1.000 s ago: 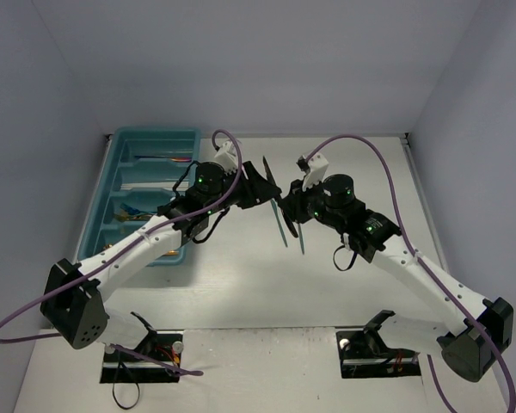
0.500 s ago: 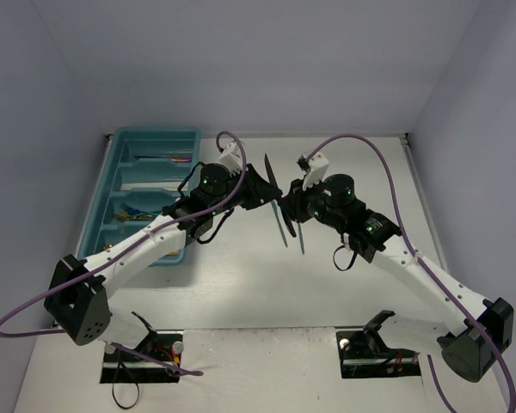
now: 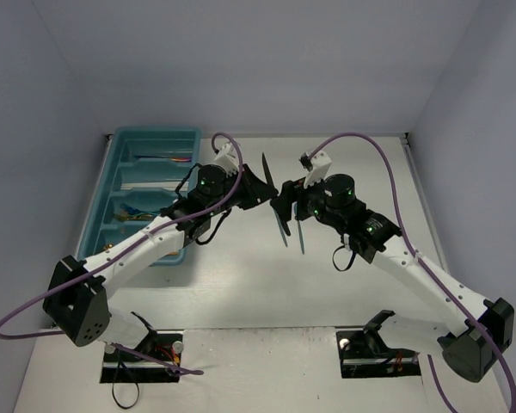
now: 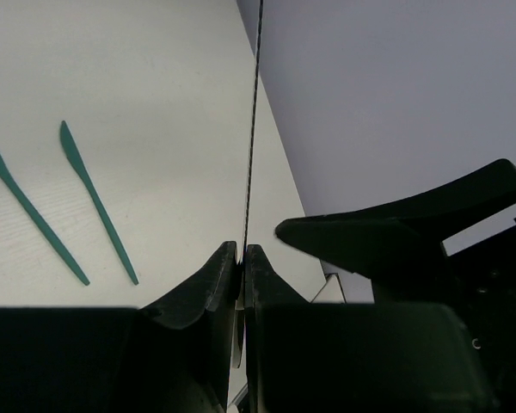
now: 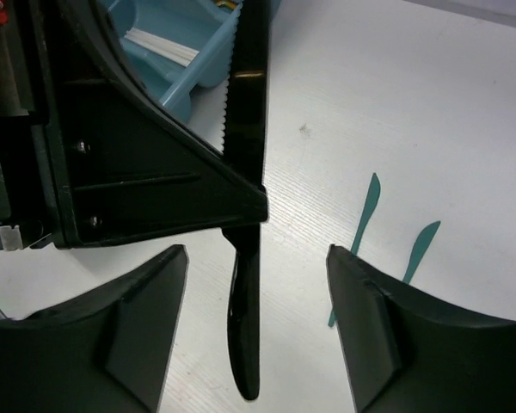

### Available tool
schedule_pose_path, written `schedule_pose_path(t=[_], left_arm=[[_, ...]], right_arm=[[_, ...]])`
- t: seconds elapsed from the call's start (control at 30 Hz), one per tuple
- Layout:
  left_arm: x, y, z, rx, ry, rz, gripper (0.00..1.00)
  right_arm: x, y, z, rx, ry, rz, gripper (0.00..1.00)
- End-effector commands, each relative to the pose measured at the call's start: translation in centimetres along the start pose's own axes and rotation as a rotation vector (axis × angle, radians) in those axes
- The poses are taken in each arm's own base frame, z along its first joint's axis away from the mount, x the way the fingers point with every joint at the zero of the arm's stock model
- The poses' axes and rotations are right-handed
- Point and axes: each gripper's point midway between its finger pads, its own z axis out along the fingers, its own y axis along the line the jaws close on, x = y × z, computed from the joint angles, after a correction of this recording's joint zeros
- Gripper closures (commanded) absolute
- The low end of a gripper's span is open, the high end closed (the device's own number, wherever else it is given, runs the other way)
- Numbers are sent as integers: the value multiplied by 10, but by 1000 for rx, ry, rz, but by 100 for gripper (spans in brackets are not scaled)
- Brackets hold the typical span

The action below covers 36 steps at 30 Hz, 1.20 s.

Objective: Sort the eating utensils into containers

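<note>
1. Our left gripper is clamped tight on the black knife near mid-length, at the centre of the overhead view.
2. Our right gripper stands wide, with the knife's handle between its jaws and touching neither.

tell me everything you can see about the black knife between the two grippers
The black knife is glossy, plastic-looking and made in one piece. It has a long blade with fine serrations along one edge and a rounded handle end. The left gripper is shut on it near where blade meets handle; from that wrist it shows edge-on as a thin line. The right gripper is open, its fingers either side of the handle without touching. The knife is held in the air above the white table.
</note>
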Motion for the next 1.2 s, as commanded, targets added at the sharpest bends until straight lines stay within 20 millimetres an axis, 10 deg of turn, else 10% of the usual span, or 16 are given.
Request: schedule_pose_path(t=[0.0, 0.3, 0.63, 1.07, 1.17], left_arm=[[-71, -13, -27, 74, -184, -34, 100], [-202, 81, -74, -105, -485, -165, 100], [-336, 220, -108, -316, -835, -426, 100], [-389, 325, -84, -444, -909, -524, 100], [-383, 336, -84, -487, -911, -542, 77]], right_arm=[[-44, -23, -20, 150, -176, 5, 24], [-32, -85, -51, 412, -184, 51, 11], [6, -105, -47, 420, -103, 98, 11], [33, -116, -46, 433, -38, 100, 10], [34, -117, -46, 435, -37, 104, 10]])
